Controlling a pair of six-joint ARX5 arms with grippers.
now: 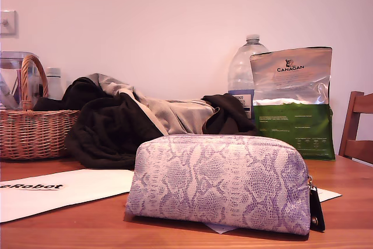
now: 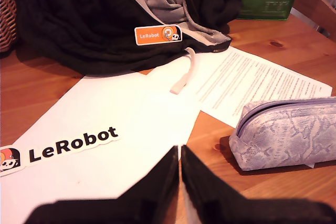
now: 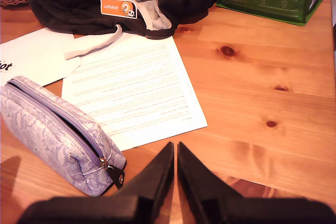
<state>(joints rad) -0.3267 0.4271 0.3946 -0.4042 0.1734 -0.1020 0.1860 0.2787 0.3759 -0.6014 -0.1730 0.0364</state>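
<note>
My first gripper [image 2: 179,153] has its jaws pressed together, with only a thin line between them, and it holds nothing. It hangs over the edge of the white sheet [image 2: 105,124] with the LeRobot lettering, where the sheet meets the bare table [image 2: 210,140]. The pouch [image 2: 286,140] lies near it on the wood, not touching it. My second gripper [image 3: 175,148] is also closed to a narrow slit and has nothing in it. It is above the bare table, just beside the zip pull [image 3: 116,174] at the end of the pouch [image 3: 52,129] and near the corner of the printed page [image 3: 131,87]. Neither gripper touches the table. In the exterior view the pouch [image 1: 218,182] stands in the lower middle of the frame, with purple snakeskin pattern and its zip open, partly on the page. Behind it lies a black jacket [image 1: 111,132] with grey lining, and an orange sticker [image 2: 157,34] is on it. A basket [image 1: 32,132] is at the exterior view's left. A bottle [image 1: 245,68] and a green bag [image 1: 294,115] are at the upper right, and a chair [image 1: 356,126] is at the right edge.
</note>
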